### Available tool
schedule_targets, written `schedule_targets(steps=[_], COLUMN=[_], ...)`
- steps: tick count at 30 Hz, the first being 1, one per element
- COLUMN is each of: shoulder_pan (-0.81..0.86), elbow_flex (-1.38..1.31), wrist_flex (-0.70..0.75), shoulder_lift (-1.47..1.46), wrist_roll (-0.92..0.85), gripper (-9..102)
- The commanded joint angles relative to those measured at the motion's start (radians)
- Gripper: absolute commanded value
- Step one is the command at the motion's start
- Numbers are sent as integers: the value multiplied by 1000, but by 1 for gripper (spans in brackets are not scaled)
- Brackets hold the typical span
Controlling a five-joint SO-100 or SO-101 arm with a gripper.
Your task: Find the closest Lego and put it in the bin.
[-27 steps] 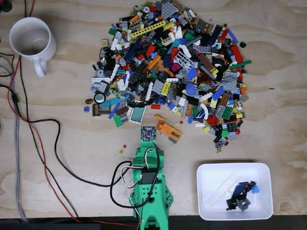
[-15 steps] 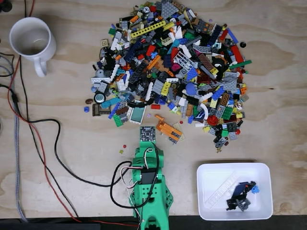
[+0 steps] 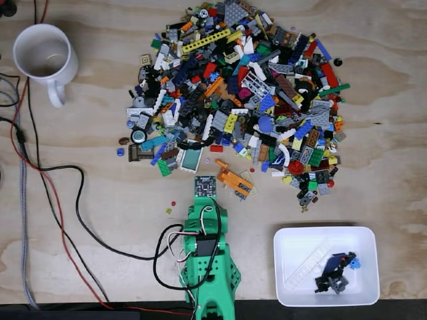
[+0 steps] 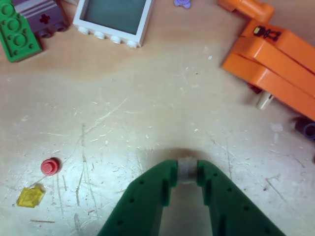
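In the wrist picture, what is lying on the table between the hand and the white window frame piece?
Nothing: in the wrist view, only bare scratched wood lies between the hand and the white window frame piece.

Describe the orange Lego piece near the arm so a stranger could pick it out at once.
Start at the big Lego pile on the wooden table and go to its bottom edge in the fixed view, just above the green arm. The orange piece lies there, long and slanted, apart from the pile and right of the white window frame.

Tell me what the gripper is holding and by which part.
The gripper shows a small greyish bit between its green fingertips. The bit is too small and blurred to identify, and whether anything is held, or by which part, cannot be told.
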Motion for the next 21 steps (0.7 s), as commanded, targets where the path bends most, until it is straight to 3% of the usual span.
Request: schedule_targets(steps=[1, 5, 10, 15, 19, 21], shoulder_pan=[-17, -20, -38, 20, 107, 135], elbow_flex=[-12, -12, -209, -508, -816, -939], wrist_flex=[17, 14, -51, -64, -2, 44], shoulder_lift=[-5, -5, -63, -471, -902, -1057], wrist_roll=[5, -3, 150, 373, 676, 799], gripper=[0, 0, 3, 13, 15, 21])
